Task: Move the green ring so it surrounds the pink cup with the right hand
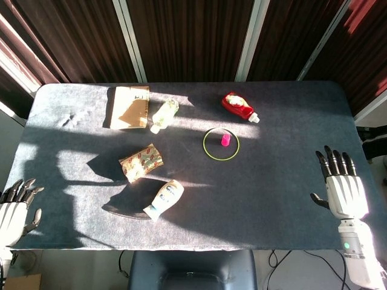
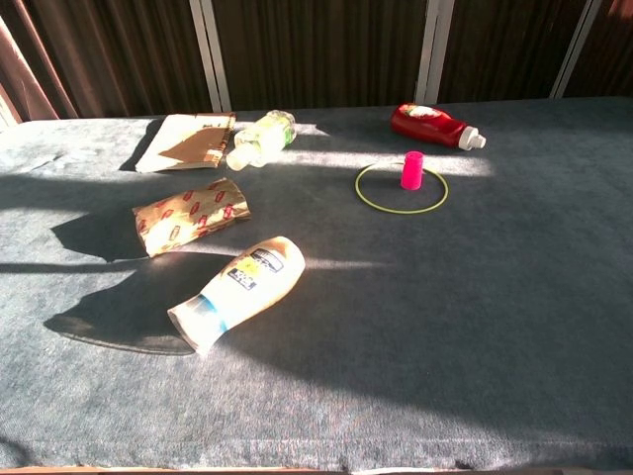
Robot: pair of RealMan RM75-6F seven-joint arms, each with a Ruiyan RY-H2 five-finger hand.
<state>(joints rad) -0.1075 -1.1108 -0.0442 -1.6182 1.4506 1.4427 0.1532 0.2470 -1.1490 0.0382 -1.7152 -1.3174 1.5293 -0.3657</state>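
Grey bench (image 1: 290,115): green ring (image 1: 221,144) laid flat around upright pink cup (image 1: 225,140). Right hand (image 1: 341,188) seen well clear, spread, empty; ring judged placed, no nudge needed.

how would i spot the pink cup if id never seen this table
Start at the red bottle lying at the table's far edge. Just nearer than it, a thin green ring lies flat. The pink cup stands inside it, the only pink thing there.

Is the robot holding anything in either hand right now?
No. Both the right hand and left hand are empty, fingers spread, off the table's edges.
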